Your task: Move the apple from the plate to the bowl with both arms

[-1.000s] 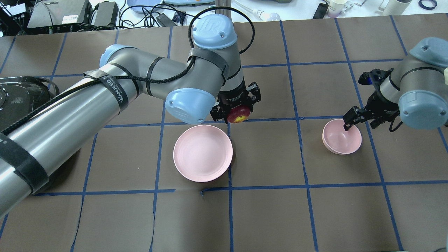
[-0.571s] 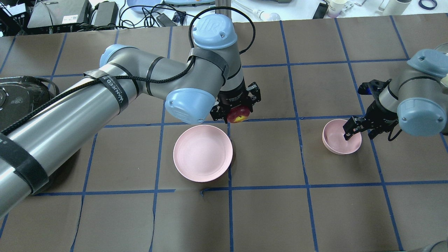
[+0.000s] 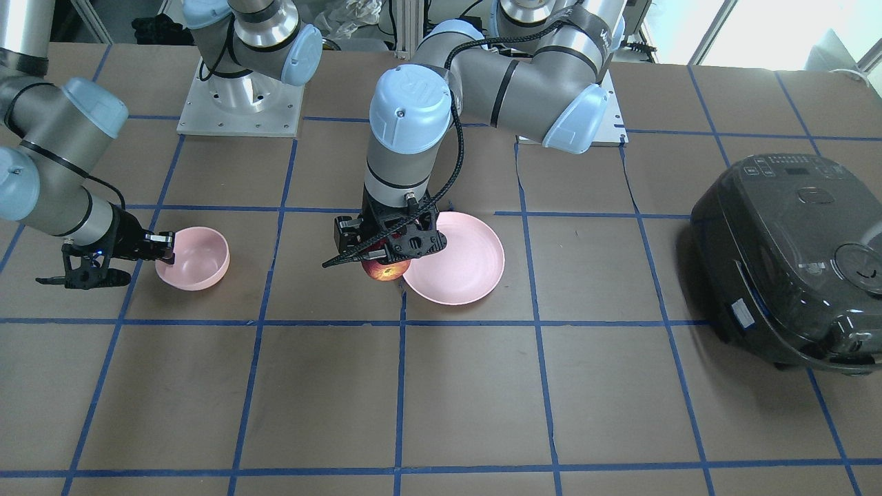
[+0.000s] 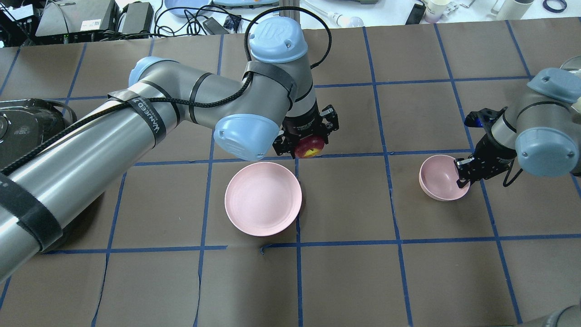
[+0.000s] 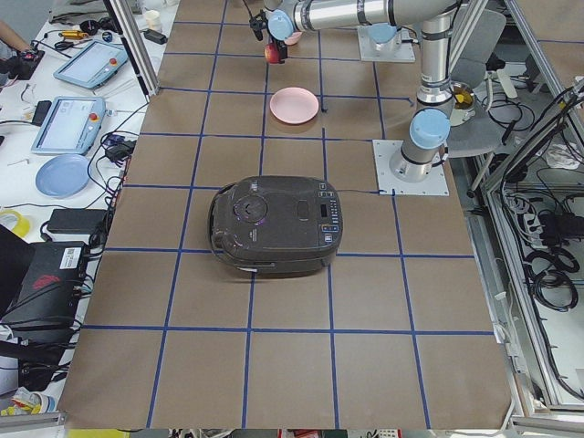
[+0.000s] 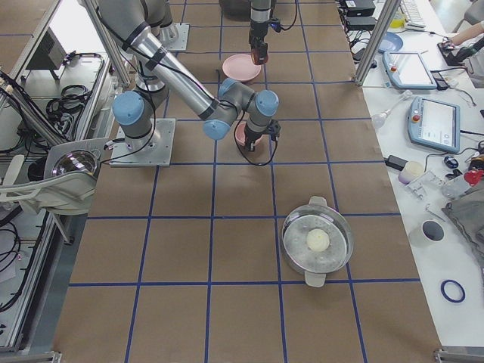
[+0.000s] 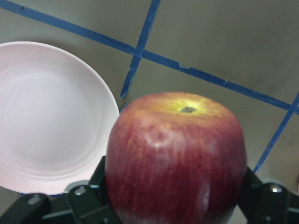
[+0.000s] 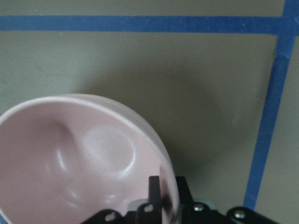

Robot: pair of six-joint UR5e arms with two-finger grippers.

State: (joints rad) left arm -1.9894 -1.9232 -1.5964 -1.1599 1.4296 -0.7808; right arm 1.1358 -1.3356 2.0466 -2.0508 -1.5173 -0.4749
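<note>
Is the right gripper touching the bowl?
Touching. Right wrist view shows the right gripper pinching the rim of the bowl, one finger inside, one outside.

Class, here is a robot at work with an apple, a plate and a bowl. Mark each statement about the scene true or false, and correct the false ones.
1. The dark red round apple lies on the wide shallow pale pink plate. False: the left gripper holds it in its jaws, off to the side of the plate, which is empty.
2. The right gripper has its jaws closed on the rim of the small deep pale pink bowl. True.
3. The bowl has something in it. False: it is empty.
4. A dark grey lidded cooker stands on the brown table at the robot's left. True.
</note>
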